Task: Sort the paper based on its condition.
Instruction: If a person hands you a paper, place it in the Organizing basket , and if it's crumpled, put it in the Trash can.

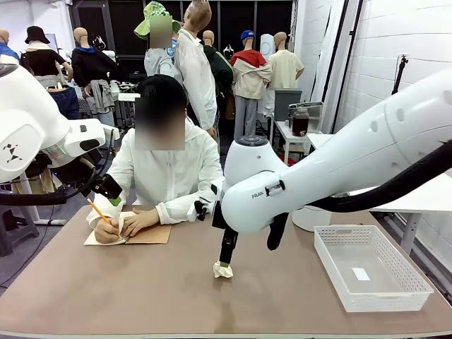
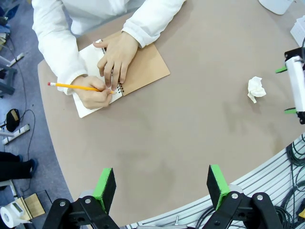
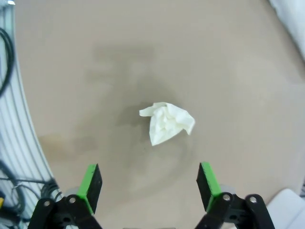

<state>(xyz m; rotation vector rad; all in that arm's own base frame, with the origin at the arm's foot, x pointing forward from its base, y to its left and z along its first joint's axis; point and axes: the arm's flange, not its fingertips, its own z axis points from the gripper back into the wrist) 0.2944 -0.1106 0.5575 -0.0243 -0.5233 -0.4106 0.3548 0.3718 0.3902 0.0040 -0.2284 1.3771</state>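
Note:
One piece of paper, a crumpled white ball (image 1: 223, 270), lies on the brown table near the middle. My right gripper (image 1: 248, 254) hangs just above it, pointing down. In the right wrist view the ball (image 3: 167, 123) sits ahead of the open gripper (image 3: 148, 183), between the lines of its green pads, with nothing held. My left gripper (image 2: 162, 188) is open and empty, high over the table's left side. From there the ball (image 2: 256, 88) shows at the right, beside the right gripper (image 2: 291, 90). In the front view the left gripper (image 1: 106, 187) is raised near the person.
A person at the far side writes with a yellow pencil (image 1: 99, 212) in a spiral notebook with a brown cover (image 1: 150, 235), both hands on it. A white plastic basket (image 1: 395, 289) stands at the right front, holding a small white label.

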